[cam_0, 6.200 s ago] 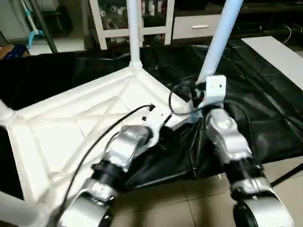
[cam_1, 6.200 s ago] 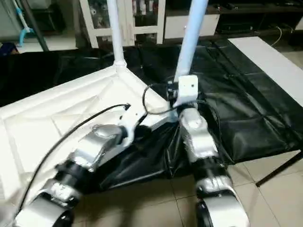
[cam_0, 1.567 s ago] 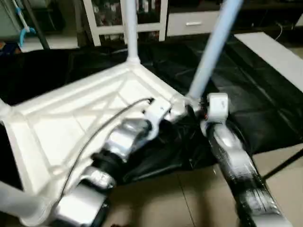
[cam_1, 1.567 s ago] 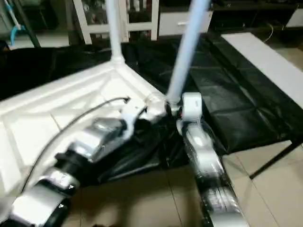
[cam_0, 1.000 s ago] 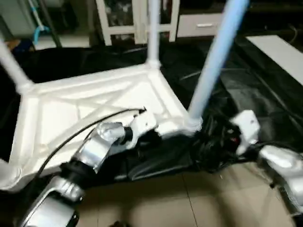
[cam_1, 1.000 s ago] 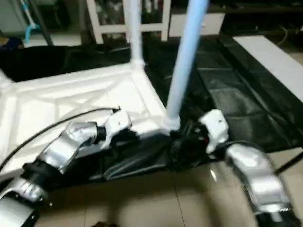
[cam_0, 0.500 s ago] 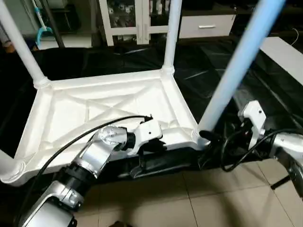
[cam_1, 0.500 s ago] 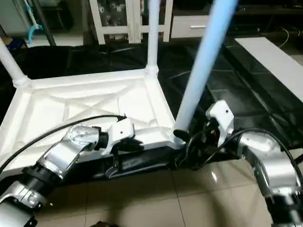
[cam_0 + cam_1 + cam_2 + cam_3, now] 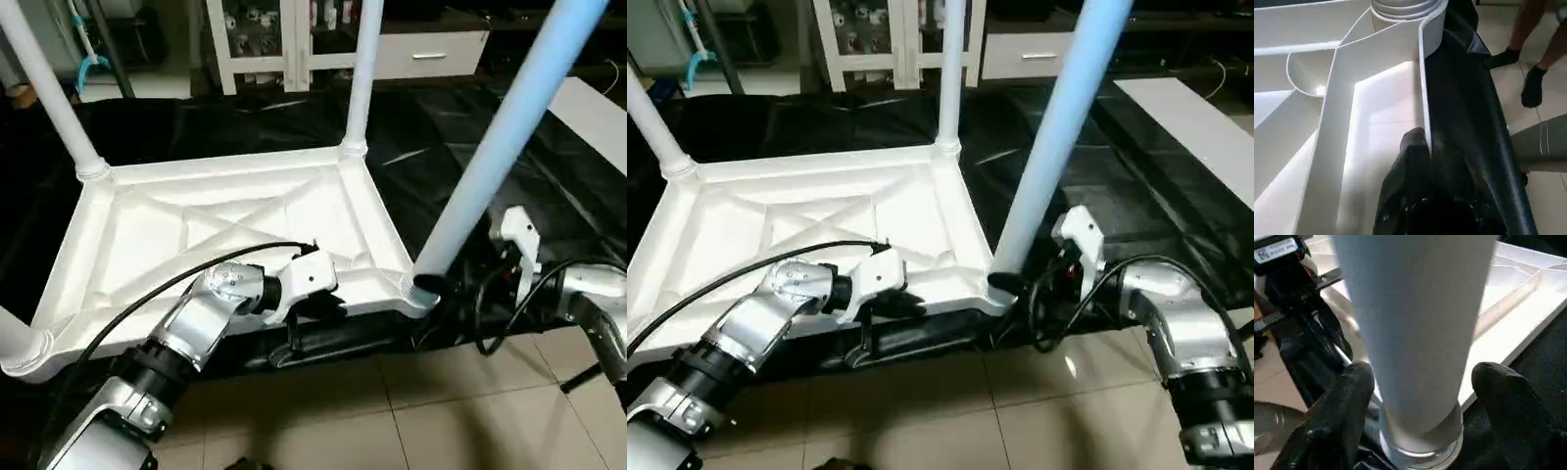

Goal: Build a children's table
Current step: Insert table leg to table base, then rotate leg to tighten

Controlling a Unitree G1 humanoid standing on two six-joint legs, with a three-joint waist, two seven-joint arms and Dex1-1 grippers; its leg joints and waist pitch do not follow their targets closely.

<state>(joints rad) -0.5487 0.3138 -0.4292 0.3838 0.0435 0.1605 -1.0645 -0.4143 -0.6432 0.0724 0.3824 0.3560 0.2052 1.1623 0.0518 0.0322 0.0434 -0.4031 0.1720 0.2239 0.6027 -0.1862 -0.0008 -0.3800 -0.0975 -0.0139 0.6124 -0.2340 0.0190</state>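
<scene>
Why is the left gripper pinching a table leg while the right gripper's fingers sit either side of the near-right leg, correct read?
Not quite. In the left wrist view the left gripper is shut on the tabletop's rim, not on a leg. The rest holds: the right wrist view shows the right gripper with a finger on each side of the near-right leg.

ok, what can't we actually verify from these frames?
- Thread seating of the near-right leg: right wrist view, the socket collar hides it.
- How firmly the right gripper will hold that leg: its fingers straddle it, but haven't closed on it yet.
- Leg tops: head views, cut off by the top edge.
- Near-left leg: cut off at the left edge.
</scene>
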